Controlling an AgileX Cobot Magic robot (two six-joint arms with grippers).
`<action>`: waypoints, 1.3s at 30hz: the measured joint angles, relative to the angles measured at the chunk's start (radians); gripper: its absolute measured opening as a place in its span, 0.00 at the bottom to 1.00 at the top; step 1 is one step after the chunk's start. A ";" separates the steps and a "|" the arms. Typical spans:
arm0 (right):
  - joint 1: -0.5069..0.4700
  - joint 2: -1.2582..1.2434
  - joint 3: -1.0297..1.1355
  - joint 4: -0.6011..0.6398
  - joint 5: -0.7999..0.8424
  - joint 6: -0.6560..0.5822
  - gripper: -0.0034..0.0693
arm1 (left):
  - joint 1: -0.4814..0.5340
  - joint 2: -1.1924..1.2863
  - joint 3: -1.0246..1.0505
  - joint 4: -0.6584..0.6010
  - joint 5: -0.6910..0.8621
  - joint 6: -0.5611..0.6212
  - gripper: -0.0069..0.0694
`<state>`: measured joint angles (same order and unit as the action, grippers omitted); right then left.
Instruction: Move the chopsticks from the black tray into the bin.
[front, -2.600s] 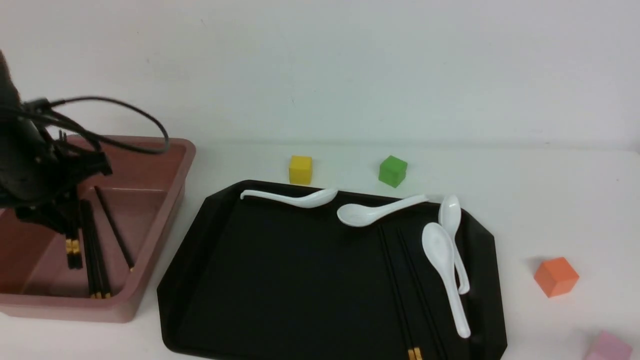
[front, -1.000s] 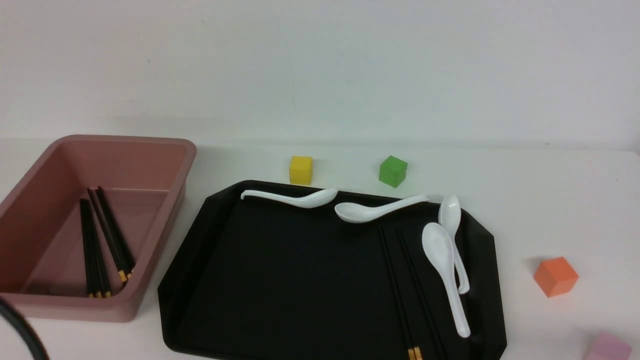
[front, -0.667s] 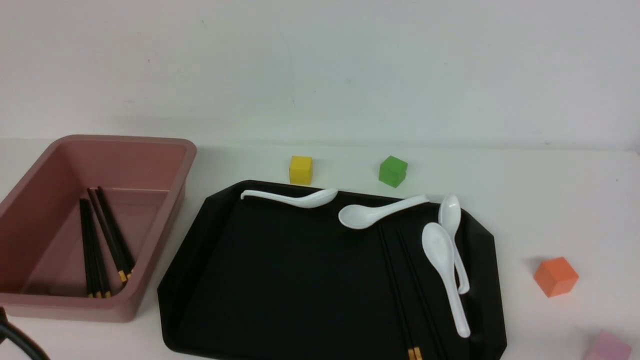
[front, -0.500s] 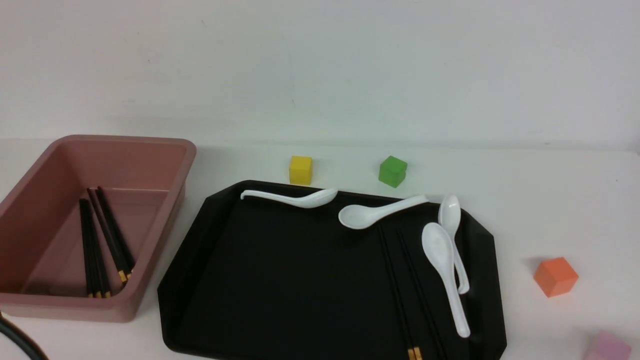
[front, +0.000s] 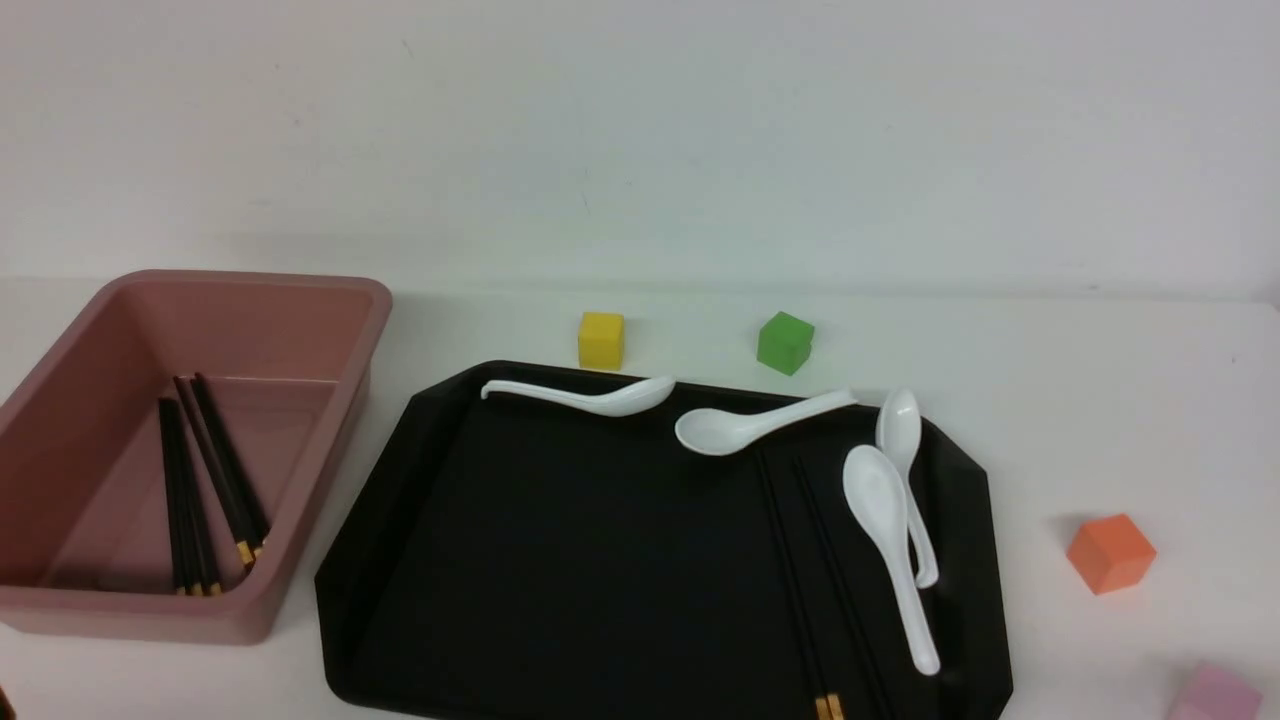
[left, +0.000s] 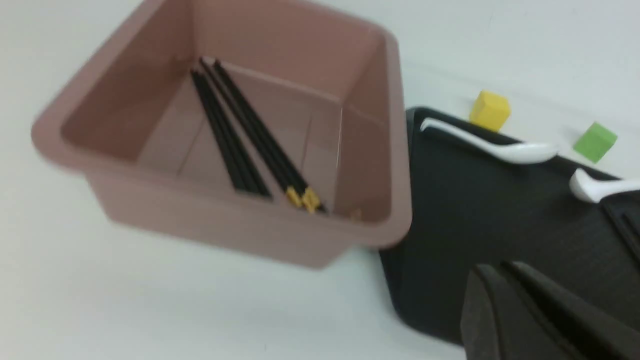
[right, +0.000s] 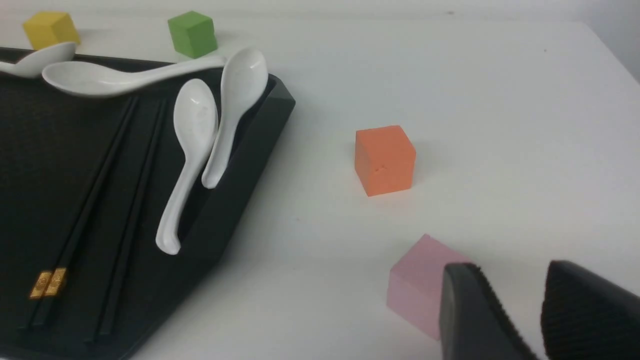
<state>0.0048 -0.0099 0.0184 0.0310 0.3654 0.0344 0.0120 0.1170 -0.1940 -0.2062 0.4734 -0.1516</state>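
Hidden: neither arm shows in the front view; chopsticks on the black tray (front: 560, 560) run off the lower edge.
Chopsticks in bin (front: 330, 300): 6 (front: 205, 480).
Chopsticks on tray: 3 or 4 (dark on dark) (front: 800, 560).
White spoons (front: 885, 520): 4.
Cubes: 4 (front: 1110, 552).
Left fingers (left: 505, 300): together, empty.
Right fingers (right: 450, 310): slightly apart, empty.

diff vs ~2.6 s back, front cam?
The left arm, then over the bin with a chopstick pair, let it go and pulled out of the front view. Chopsticks in the bin now lie loose. Unchanged: tray, chopsticks on the tray, spoons, cubes.
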 joint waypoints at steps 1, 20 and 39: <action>0.000 0.000 0.000 0.000 0.000 0.000 0.38 | -0.022 -0.031 0.029 0.033 -0.004 -0.038 0.08; 0.000 0.000 0.000 -0.001 0.000 0.000 0.38 | -0.069 -0.129 0.222 0.165 -0.084 -0.155 0.09; 0.000 0.000 0.000 -0.001 0.000 0.000 0.38 | -0.069 -0.129 0.224 0.167 -0.088 -0.155 0.11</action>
<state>0.0048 -0.0099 0.0184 0.0299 0.3654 0.0344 -0.0572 -0.0117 0.0295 -0.0395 0.3851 -0.3069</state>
